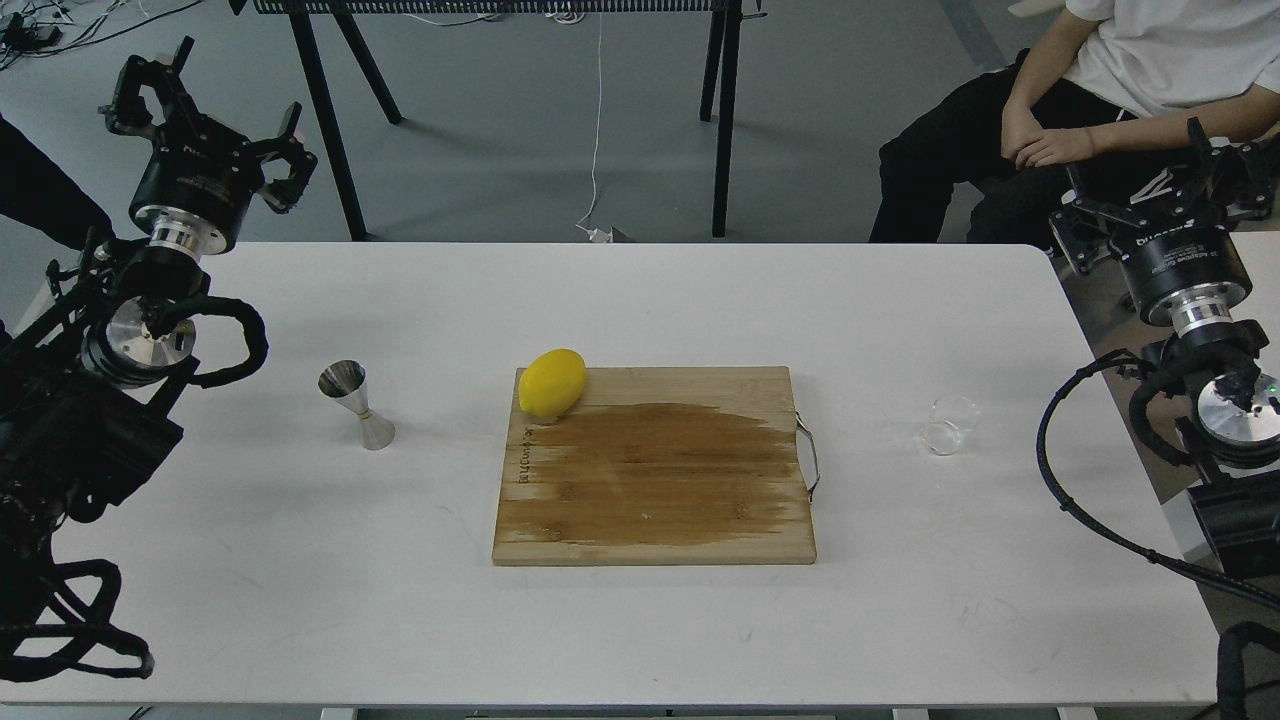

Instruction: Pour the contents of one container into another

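A small clear glass cup (948, 424) stands upright on the white table (640, 630), right of the cutting board. A shiny steel jigger (356, 403), hourglass-shaped, stands upright on the table's left part. My left gripper (215, 105) is raised beyond the table's far left corner, well away from the jigger, fingers spread open and empty. My right gripper (1165, 185) hangs off the table's far right corner, above and right of the cup; its dark fingers are hard to tell apart.
A wooden cutting board (655, 470) with a metal handle lies mid-table, a yellow lemon (552, 382) on its far left corner. A seated person (1080, 90) is behind the far right corner. Black table legs (325, 110) stand behind.
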Robot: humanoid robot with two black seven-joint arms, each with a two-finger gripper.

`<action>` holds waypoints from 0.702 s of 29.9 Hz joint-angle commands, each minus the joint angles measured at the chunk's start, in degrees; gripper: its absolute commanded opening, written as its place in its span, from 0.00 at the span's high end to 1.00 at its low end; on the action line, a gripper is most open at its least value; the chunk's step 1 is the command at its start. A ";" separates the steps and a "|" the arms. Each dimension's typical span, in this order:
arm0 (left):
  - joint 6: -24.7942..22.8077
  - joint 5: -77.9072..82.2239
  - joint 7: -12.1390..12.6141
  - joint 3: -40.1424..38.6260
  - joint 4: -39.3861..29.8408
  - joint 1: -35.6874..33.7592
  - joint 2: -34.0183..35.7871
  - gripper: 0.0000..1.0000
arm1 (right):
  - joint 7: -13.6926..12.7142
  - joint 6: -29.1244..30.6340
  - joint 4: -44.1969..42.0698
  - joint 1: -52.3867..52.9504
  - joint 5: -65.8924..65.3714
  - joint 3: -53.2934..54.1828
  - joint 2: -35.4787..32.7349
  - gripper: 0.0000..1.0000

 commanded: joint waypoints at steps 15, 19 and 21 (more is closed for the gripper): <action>0.00 2.00 0.31 0.49 -21.89 10.99 14.60 0.00 | 0.16 0.00 0.18 -0.71 0.01 0.35 -0.11 0.00; 0.57 12.79 -0.04 0.76 -39.30 18.98 23.74 0.00 | 0.07 0.00 0.18 -0.80 0.01 0.52 -1.60 0.00; 3.11 17.55 -0.22 0.58 -45.02 21.80 26.65 0.00 | 0.16 0.00 0.18 -0.80 0.01 0.52 -1.96 0.00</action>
